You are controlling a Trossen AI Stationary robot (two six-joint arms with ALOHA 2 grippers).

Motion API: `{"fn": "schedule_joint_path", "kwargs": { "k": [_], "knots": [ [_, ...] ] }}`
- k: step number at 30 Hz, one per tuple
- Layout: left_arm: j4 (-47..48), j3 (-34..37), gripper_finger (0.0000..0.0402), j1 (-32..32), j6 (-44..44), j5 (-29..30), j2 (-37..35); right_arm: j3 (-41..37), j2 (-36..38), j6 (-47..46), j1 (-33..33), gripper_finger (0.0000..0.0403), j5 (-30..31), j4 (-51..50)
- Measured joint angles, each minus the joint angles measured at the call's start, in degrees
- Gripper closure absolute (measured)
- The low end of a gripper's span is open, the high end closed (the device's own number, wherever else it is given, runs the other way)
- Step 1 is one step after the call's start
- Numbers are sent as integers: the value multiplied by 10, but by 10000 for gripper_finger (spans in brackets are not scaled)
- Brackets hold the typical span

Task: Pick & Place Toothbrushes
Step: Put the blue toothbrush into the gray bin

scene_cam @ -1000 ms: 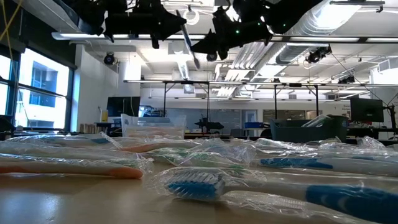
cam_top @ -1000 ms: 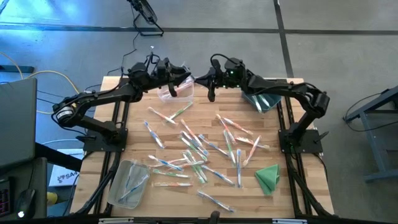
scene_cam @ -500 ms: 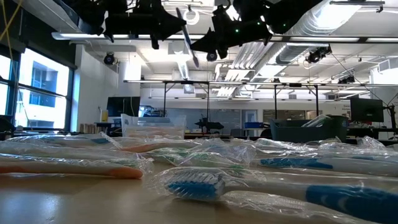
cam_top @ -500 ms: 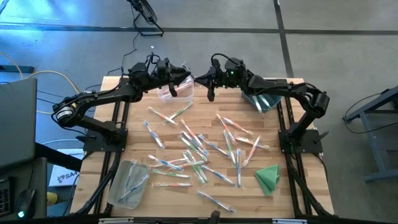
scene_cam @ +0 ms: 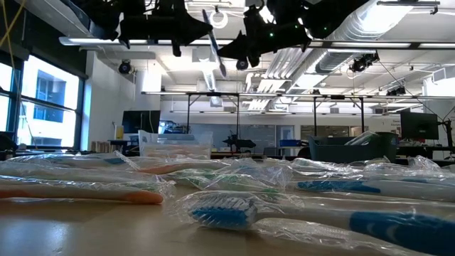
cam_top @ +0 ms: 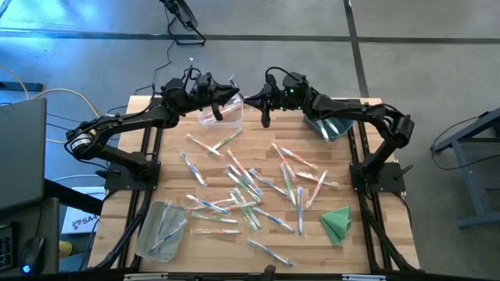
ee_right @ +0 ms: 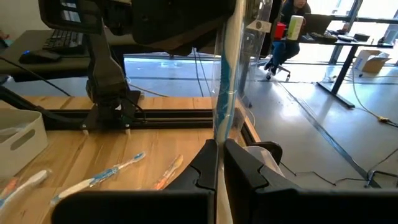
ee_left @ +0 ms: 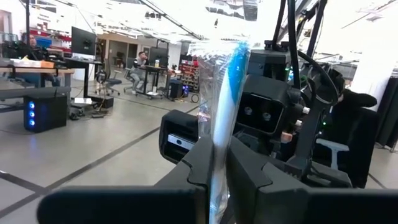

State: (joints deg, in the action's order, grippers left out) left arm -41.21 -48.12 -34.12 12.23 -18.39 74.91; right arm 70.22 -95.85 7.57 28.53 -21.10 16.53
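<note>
High over the table's far middle, a clear-wrapped toothbrush [scene_cam: 215, 44] with a blue handle slants steeply between my two grippers. My left gripper [ee_left: 217, 148] reaches in from the table's left and is shut on it. My right gripper [ee_right: 219, 148] reaches in from the right and is also shut on it. In the high view the two grippers, left [cam_top: 231, 97] and right [cam_top: 251, 100], nearly meet tip to tip. Several more wrapped toothbrushes [cam_top: 250, 187] lie flat and scattered on the wooden table's middle. My left gripper pinches the wrapped toothbrush between its two fingers, coming almost level from the table's left and lying across it. The blue handle [ee_left: 229, 74] rises past the fingers; what lies below them is hidden. The toothbrush is lifted clear. My right gripper pinches the same toothbrush in its wrapper [ee_right: 219, 127] between its two fingers, coming about level from the table's right and lying across it. The toothbrush stands steeply above the fingers, clear of the table and bins.
A clear bin [cam_top: 219, 115] stands at the far middle below the grippers, and a dark teal bin [cam_top: 330, 125] at the far right. Another clear bin [cam_top: 160, 226] with toothbrushes is at the near left. A folded green cloth [cam_top: 337, 222] lies near right.
</note>
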Motion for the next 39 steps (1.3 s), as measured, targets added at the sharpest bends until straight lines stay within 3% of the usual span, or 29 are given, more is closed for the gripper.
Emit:
{"fn": "schedule_joint_path", "kwargs": {
  "k": [11,17,24,29,32,35,39],
  "knots": [
    [1,0,387,0,1,7,0,0,0,18,-1,356,21,0],
    [10,0,387,-4,3,15,0,0,2,33,0,291,19,-5],
    [13,0,387,-20,17,18,-1,0,50,63,26,204,16,-82],
    [19,0,387,-35,27,5,-2,0,97,103,66,178,17,-152],
    [34,0,387,-42,40,-8,-4,0,115,107,94,177,49,-169],
    [76,-10,387,-50,64,-29,-18,0,120,101,121,176,84,-171],
    [248,-49,387,-49,83,-35,-52,0,119,79,161,176,102,-173]
  ]
}}
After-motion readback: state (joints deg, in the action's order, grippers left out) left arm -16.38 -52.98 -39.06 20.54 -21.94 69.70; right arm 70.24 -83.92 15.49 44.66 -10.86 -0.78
